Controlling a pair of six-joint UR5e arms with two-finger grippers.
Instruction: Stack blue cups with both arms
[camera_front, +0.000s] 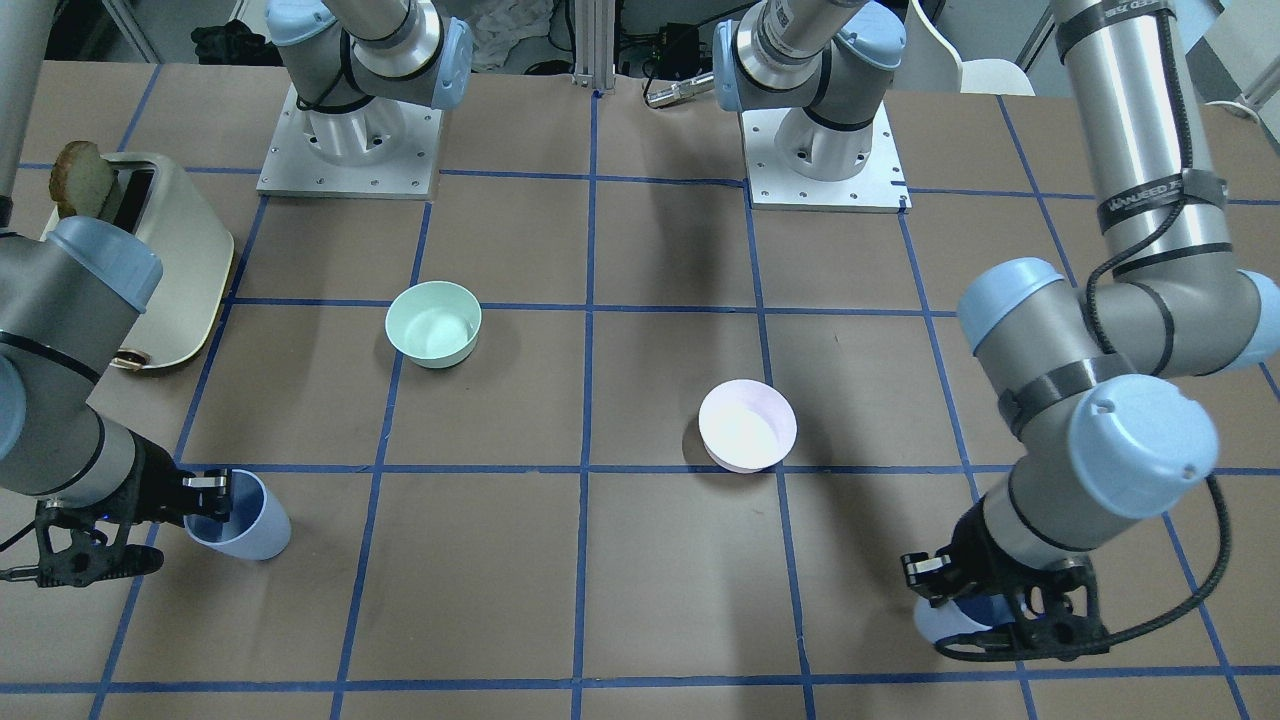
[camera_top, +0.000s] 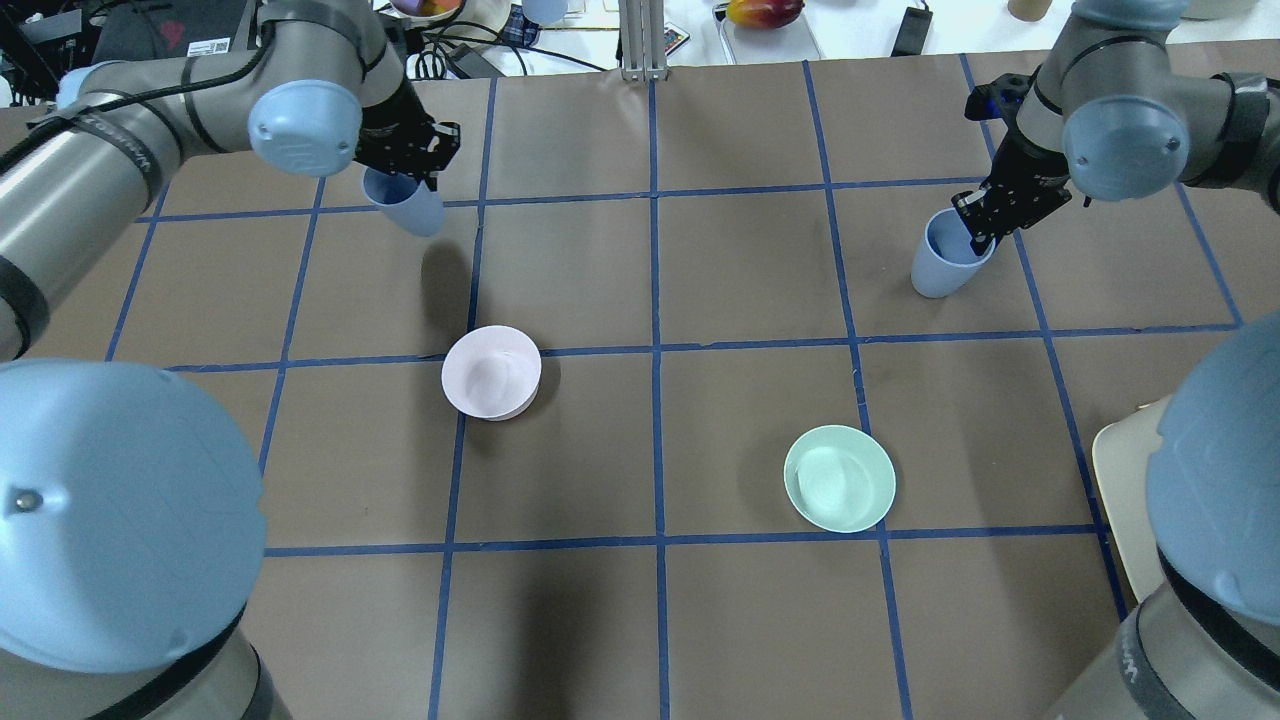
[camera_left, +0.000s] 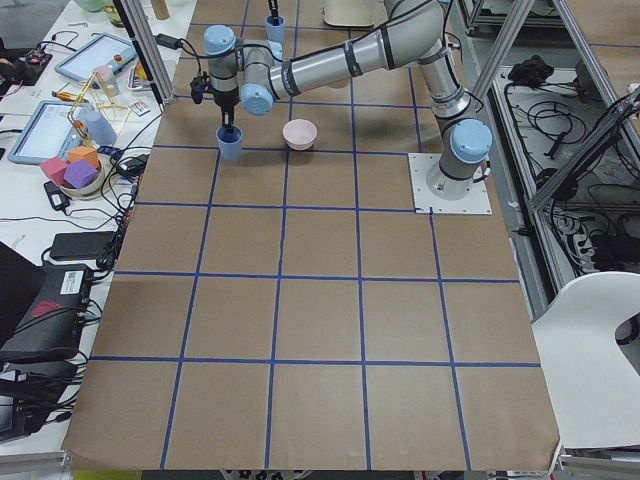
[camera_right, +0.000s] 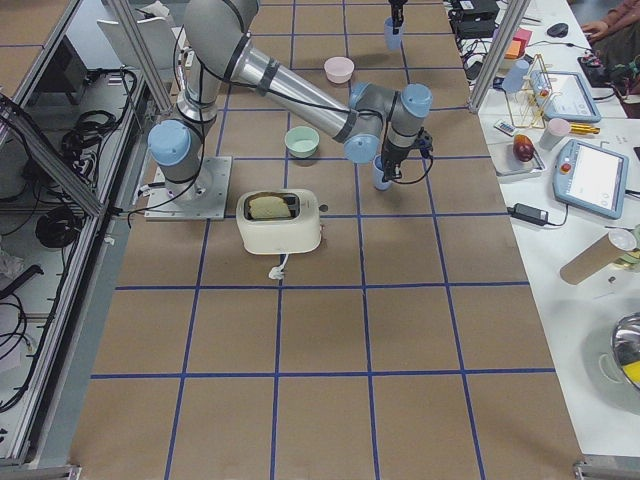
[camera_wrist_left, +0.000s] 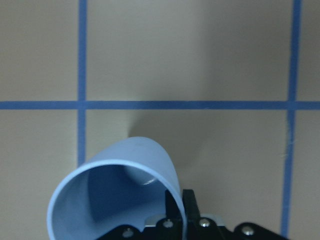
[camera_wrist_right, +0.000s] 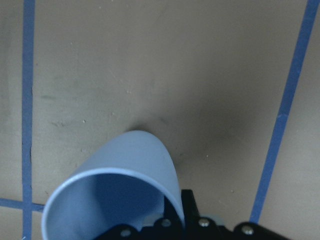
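Note:
Two pale blue cups. My left gripper is shut on the rim of one blue cup, one finger inside and one outside. It holds the cup upright above the table, with the cup's shadow apart from it. The left wrist view shows this cup and gripper. My right gripper is closing on the rim of the other blue cup, upright at or just above the table. The right wrist view shows that cup and gripper. The cups are far apart, at opposite ends of the table's far row.
A pale pink bowl sits left of centre and a mint-green bowl sits right of centre, nearer the robot. A cream toaster with a slice of bread stands by the right arm's side. Clutter lies past the table's far edge.

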